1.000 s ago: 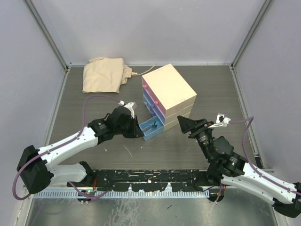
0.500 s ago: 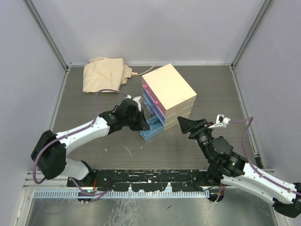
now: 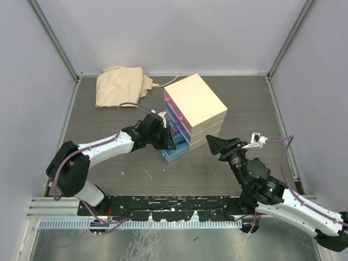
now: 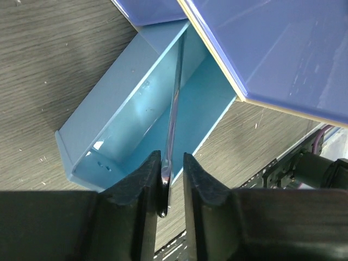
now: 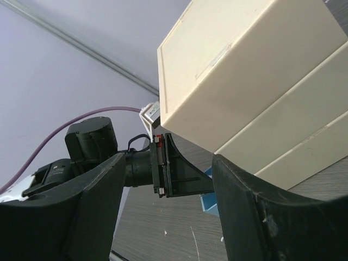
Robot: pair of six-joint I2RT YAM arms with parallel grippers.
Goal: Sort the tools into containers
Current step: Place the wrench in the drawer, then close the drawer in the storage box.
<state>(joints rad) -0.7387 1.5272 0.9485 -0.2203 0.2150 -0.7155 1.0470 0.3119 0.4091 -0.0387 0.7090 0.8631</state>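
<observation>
Mid tabletop [image 3: 244,103]: cream chest [image 3: 194,100], bottom light-blue drawer [image 4: 109,125] pulled out. Right gripper [image 3: 212,144] jaws spread, empty. Left gripper [image 4: 171,160] jaws flank a silver spanner [image 4: 175,103] angled into the drawer; opening to release it. No other tools visible; sorting likely near done.

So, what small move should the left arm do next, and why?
Probably open the left gripper wider. The thin silver tool slants down into the open light-blue drawer, with only its near end between the jaws, so it should drop inside.
</observation>
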